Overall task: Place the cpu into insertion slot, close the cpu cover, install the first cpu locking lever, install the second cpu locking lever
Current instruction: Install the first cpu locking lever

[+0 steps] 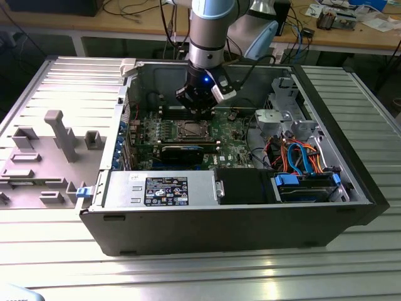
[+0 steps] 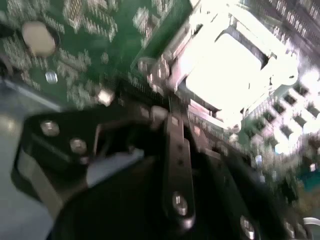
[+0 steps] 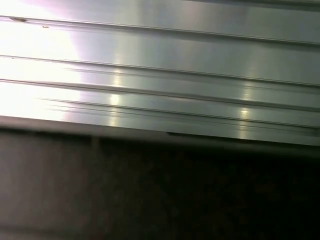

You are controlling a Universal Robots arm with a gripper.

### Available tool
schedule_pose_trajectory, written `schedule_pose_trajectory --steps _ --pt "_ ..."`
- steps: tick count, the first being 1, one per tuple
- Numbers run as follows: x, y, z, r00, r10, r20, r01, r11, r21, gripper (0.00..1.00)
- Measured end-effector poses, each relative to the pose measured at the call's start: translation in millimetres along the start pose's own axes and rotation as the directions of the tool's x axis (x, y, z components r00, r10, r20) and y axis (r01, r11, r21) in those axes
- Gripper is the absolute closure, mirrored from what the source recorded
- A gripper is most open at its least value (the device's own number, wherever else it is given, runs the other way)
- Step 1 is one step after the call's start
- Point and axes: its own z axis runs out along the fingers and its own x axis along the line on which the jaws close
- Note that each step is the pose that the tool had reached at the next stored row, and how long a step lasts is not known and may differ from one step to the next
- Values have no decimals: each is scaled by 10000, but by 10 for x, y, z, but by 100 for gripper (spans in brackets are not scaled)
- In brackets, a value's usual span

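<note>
Second wrist view: cpu (image 2: 227, 75) glare-white, square.

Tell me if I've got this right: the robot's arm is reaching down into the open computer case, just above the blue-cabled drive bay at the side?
Not quite. The arm does reach into the open computer case, but the gripper hangs just above the green motherboard, by the cpu socket, as the exterior view shows. The blue-cabled drive bay lies off toward that view's right.

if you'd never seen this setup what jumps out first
The open computer case on the ribbed metal table, with the arm's gripper hanging inside it just above the socket on the green motherboard. In the second wrist view the cpu glares bright silver in its socket.
</note>
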Motion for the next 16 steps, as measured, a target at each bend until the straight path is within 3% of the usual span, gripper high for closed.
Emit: schedule_pose_trajectory --steps 3,7,16 --pt "-2 8 -10 10000 -55 5 55 10000 -5 89" --pt "2 10 -104 10000 -60 -1 60 10000 2 89" --pt "7 -40 -107 10000 -61 0 61 10000 1 89"
